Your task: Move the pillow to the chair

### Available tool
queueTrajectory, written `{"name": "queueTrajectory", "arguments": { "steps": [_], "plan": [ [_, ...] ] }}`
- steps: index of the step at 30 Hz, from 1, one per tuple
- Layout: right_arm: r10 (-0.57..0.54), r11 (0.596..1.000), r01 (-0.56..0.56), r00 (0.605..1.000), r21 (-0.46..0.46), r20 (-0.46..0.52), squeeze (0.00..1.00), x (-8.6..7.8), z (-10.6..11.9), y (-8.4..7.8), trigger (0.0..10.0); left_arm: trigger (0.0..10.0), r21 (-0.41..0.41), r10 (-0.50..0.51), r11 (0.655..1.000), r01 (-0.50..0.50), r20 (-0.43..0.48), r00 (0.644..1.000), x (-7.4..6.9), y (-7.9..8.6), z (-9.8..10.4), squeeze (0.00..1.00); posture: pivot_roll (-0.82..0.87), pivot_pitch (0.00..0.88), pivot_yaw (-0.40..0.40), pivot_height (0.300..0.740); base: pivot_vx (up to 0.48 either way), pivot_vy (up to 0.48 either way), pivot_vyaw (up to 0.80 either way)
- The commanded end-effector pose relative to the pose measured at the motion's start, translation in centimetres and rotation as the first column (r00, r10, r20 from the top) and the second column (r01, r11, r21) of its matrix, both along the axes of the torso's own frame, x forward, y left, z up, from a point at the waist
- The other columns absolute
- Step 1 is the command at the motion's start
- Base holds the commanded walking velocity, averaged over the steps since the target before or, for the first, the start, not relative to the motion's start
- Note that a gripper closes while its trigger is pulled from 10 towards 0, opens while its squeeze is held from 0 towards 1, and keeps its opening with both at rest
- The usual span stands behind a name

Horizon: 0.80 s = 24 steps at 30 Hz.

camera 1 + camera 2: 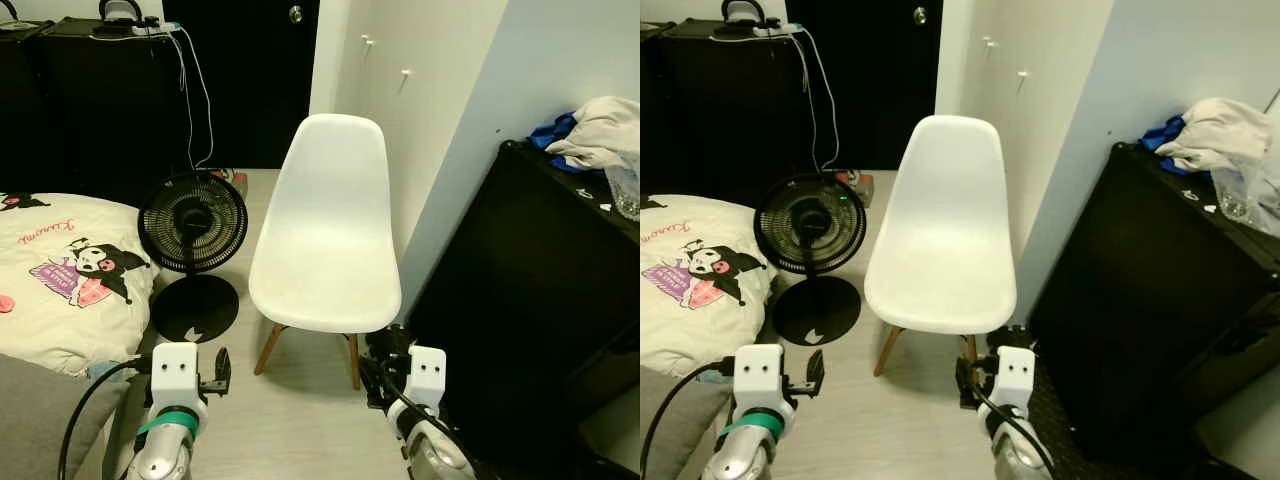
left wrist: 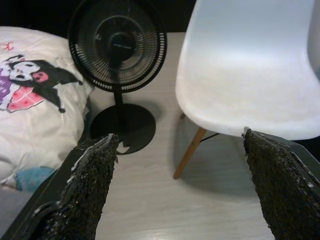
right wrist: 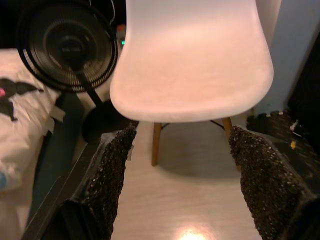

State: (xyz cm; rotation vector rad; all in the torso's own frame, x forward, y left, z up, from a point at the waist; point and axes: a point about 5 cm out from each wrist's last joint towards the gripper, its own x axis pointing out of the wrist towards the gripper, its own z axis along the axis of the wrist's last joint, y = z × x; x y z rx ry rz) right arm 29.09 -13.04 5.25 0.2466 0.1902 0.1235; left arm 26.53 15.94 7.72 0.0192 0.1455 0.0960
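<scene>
The pillow [image 1: 62, 280], at about nine o'clock from the white chair [image 1: 328, 235], carries a line of red cursive lettering above its cartoon print; it seems to begin with "K", but the rest is too small to read. The black fan's [image 2: 118, 45] hub bears pale marking, unreadable.

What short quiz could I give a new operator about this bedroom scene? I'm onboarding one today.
1. True or false: the pillow already lies on the chair.
2. What stands on the floor between pillow and chair? A) a lamp B) a black fan C) a basket
3. How do the fingers of the left claw and right claw stand?

Key:
1. False; the pillow lies to the robot's left, and the seat is bare.
2. B.
3. Both are spread open, holding nothing.
</scene>
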Motion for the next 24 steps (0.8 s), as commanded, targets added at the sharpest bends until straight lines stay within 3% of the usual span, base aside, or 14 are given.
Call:
{"name": "queueTrajectory", "arguments": {
  "steps": [1,8,13,24],
  "plan": [
    [0.004,0.999,-0.004,1.0,0.034,-0.004,0.0,-0.3,-0.2,0.1,10.0,10.0,0.014,-0.024,1.0,0.023,0.017,1.0,-0.1,-0.3,0.2,0.0,0.05,0.056,0.003,0.74,0.0,0.0,0.0],
    [0.012,1.0,-0.012,0.999,0.008,0.046,0.0,-0.2,0.3,0.2,10.0,10.0,0.056,-0.016,0.998,0.015,0.031,0.999,-0.2,-0.2,0.6,0.0,0.06,0.051,0.009,0.74,0.0,0.0,0.0],
    [-0.051,0.998,0.05,0.998,-0.042,-0.036,0.0,0.0,-0.6,0.0,10.0,10.0,0.031,0.03,0.999,-0.031,0.032,0.999,-0.4,0.6,0.7,0.0,0.06,0.037,0.022,0.74,0.0,0.0,0.0],
    [-0.055,0.995,0.052,0.998,-0.084,-0.022,0.0,0.4,-0.3,-0.4,10.0,10.0,0.054,0.069,0.996,-0.072,0.041,0.997,-0.1,1.3,0.8,0.0,0.07,0.048,0.002,0.74,0.0,0.0,0.0]
  ]
}}
